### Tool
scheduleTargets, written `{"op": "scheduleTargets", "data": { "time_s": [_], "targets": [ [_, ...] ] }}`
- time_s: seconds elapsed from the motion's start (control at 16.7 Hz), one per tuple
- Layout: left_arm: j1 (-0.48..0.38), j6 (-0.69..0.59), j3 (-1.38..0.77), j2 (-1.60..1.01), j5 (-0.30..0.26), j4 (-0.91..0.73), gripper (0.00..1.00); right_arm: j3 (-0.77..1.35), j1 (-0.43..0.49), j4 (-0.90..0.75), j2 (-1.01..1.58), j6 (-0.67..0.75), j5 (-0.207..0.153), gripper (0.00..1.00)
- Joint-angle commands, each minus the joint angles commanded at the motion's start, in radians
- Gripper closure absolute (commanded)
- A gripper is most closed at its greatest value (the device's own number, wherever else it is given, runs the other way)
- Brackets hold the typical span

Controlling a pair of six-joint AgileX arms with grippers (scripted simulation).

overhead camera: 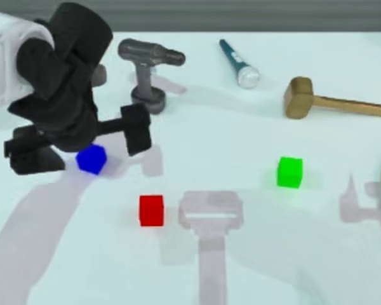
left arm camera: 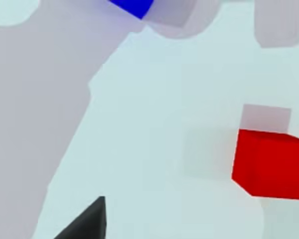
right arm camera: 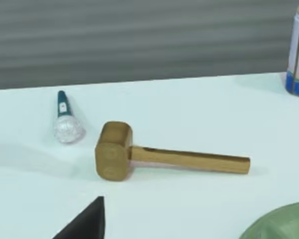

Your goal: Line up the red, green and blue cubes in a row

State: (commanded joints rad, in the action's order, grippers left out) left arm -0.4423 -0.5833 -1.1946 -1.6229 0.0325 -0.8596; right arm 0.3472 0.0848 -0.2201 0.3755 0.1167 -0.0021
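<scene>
The left gripper (overhead camera: pixel 82 143) hung spread wide over the blue cube (overhead camera: pixel 91 159) near the table's (overhead camera: pixel 241 254) left edge — touching nothing; red cube (overhead camera: pixel 151 210) lay nearby, green cube (overhead camera: pixel 289 172) toward the right.

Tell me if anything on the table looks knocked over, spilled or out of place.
Nothing is spilled or damaged. The cubes are just not in a row: the blue cube sits by the left gripper, the red cube lower, the green cube far right.
</scene>
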Motion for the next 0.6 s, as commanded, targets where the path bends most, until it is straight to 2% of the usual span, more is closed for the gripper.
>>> {"op": "scheduleTargets", "data": {
  "time_s": [0.24, 0.6],
  "targets": [
    [0.140, 0.065, 0.300, 0.395, 0.005, 0.187, 0.00, 0.322, 0.073, -0.209, 0.430, 0.104, 0.003, 0.00],
    [0.324, 0.257, 0.771, 1.012, 0.004, 0.483, 0.00, 0.813, 0.193, -0.546, 1.117, 0.267, 0.004, 0.00]
  ]
}}
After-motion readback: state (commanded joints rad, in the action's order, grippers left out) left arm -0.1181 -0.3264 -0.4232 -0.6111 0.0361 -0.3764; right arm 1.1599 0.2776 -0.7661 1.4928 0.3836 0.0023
